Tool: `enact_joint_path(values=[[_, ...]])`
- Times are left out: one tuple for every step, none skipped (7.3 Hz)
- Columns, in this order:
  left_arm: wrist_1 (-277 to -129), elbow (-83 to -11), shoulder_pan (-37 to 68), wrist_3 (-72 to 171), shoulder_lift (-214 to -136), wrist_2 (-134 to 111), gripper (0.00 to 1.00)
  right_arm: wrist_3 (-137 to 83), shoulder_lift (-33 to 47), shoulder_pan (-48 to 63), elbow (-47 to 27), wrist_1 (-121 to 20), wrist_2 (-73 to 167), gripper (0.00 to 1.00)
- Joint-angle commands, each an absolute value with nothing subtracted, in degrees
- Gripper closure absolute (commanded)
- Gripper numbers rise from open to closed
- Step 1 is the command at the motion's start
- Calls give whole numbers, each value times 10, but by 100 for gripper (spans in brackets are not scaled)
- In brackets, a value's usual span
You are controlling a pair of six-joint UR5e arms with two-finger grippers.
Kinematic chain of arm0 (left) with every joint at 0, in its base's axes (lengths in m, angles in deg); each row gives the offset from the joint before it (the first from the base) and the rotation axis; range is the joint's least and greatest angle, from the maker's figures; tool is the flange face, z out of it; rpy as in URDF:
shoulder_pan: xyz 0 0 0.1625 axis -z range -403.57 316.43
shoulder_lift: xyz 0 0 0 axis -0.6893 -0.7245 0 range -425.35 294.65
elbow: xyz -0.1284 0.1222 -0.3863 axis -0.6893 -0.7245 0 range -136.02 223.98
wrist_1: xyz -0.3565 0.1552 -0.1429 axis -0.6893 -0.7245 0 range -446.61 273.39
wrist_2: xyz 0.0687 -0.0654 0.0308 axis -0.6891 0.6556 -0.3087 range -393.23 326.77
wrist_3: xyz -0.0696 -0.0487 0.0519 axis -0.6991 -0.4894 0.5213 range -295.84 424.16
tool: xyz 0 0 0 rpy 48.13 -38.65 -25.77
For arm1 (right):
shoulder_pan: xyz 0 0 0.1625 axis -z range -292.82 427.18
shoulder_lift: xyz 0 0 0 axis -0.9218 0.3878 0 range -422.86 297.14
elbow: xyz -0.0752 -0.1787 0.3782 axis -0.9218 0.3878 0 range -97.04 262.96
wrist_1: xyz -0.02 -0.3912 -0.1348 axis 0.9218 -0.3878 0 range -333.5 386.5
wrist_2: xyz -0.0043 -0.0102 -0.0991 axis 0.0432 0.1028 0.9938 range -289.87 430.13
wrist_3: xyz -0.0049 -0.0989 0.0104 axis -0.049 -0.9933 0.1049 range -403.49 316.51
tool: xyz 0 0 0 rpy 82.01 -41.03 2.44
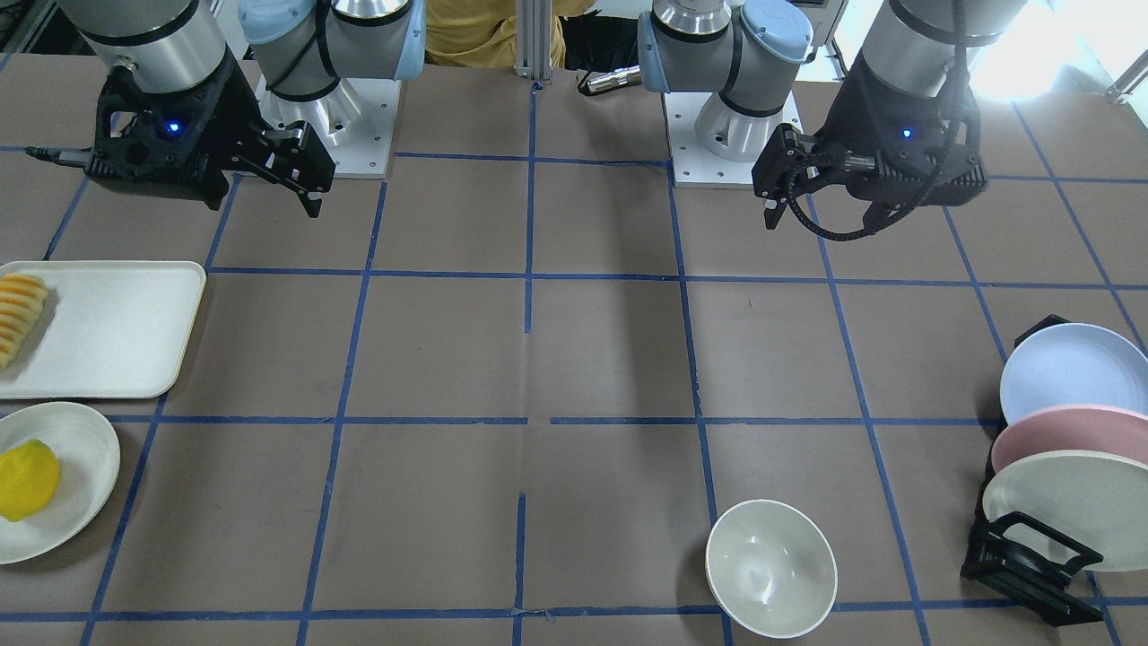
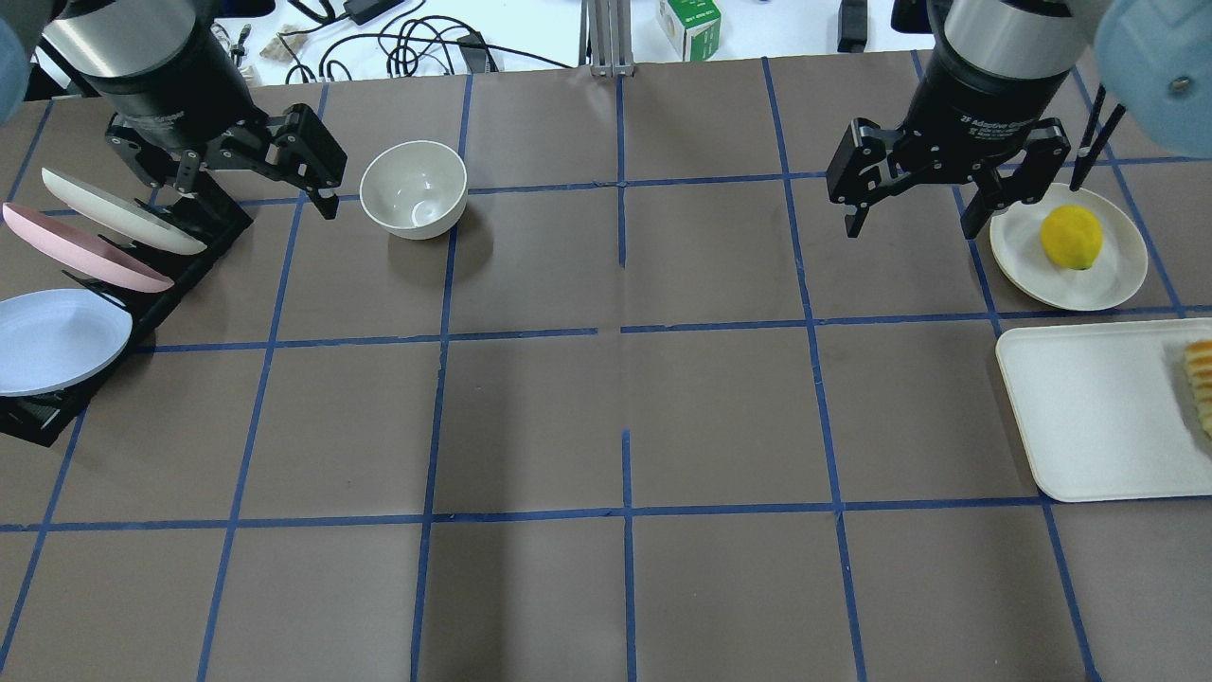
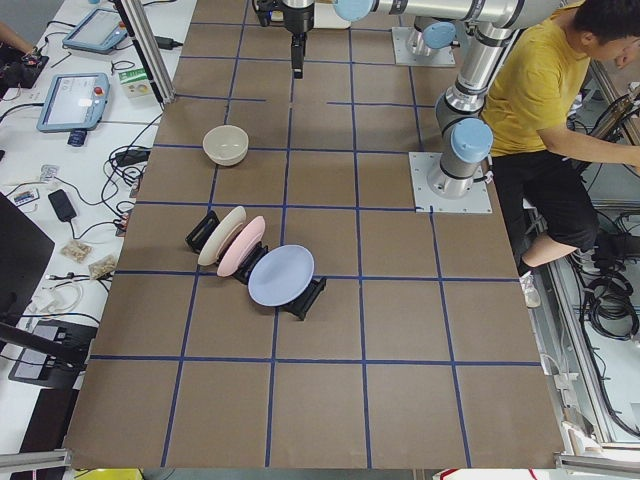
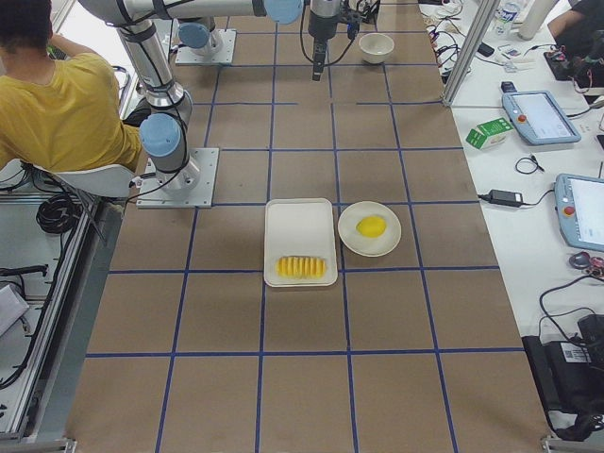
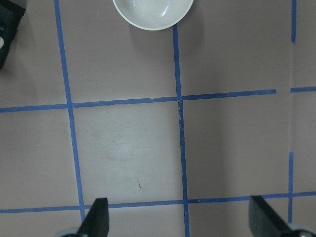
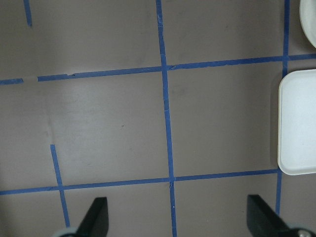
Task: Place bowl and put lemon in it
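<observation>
The off-white bowl (image 2: 414,189) stands upright and empty on the table, also in the front view (image 1: 771,567) and at the top edge of the left wrist view (image 5: 153,12). The yellow lemon (image 2: 1071,237) lies on a shallow white plate (image 2: 1023,248), also in the front view (image 1: 27,480). My left gripper (image 2: 251,185) hangs open and empty above the table, just left of the bowl. My right gripper (image 2: 914,210) hangs open and empty, just left of the plate with the lemon. Both wrist views show spread fingertips (image 5: 96,219) (image 6: 96,219) over bare table.
A black rack (image 2: 204,223) with cream, pink and blue plates stands at the left edge, under my left arm. A white tray (image 2: 1089,407) with a ridged, golden-yellow bread roll (image 2: 1201,379) lies near the lemon's plate. Blue tape lines grid the brown table.
</observation>
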State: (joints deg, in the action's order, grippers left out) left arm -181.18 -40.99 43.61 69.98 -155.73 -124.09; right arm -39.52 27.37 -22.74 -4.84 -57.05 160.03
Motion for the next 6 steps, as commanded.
enact_joint_path(values=[[-1814,-415,436,700,-1552,-1240,0,-395,276,-226,-48,-570,1601,0],[-1815,-416,436,704,-1553,-1241,0,-395,276,-224,-48,-570,1600,0],[-1835,-424,435,744,-1553,-1233,0,-398,275,-225,-50,-560,1601,0],[-1841,-428,436,719,-1568,-1253,0,-398,274,-219,-49,-561,1604,0],[-1789,-409,424,723,-1598,-1245,0,-397,269,-204,-49,-570,1602,0],[-1748,-394,424,718,-1655,-1251,0,-402,261,-167,-50,-569,1601,0]])
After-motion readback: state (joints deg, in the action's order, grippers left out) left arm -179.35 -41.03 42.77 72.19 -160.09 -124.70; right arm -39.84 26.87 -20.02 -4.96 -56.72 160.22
